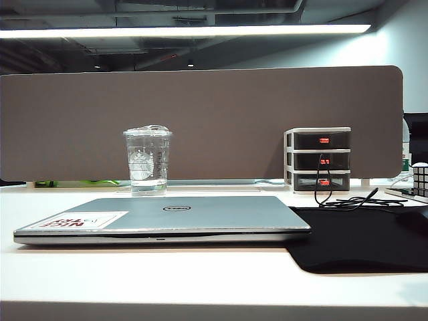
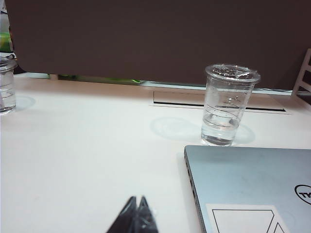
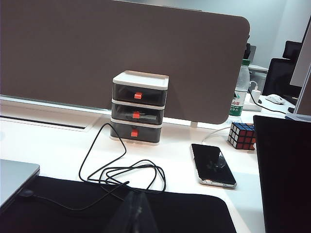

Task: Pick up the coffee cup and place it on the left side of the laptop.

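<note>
Left gripper point(image 2: 137, 213): fingertips pressed together into one dark point, empty, well above bare white table point(image 2: 87, 160), near the laptop's corner.
Right gripper point(image 3: 132, 216): only blurred translucent finger shapes at the picture's edge, over the black mat point(image 3: 194, 213); spread or pressed together cannot be told; nothing seen held.
Coffee cup point(image 1: 147, 159): clear, lidded, upright on the table just behind the laptop, apart from it, in front of the brown partition point(image 1: 200, 120); a little clear liquid at the bottom.
Laptop point(image 1: 167, 217): silver-grey, lid shut, flat at table centre; round logo on lid, white sticker with red lettering near its left front corner; right edge resting on the black mat.
Second clear cup point(image 2: 7, 85): at far table edge, well apart from the left gripper.
Drawer unit point(image 3: 139, 107): three drawers, red handles, against the partition.
Black cable point(image 3: 121, 170): loose loops between drawer unit and mat.
Phone point(image 3: 213, 164): face up, dark, beside a puzzle cube point(image 3: 242, 135).
Water bottle point(image 3: 238, 94): behind the cube.
</note>
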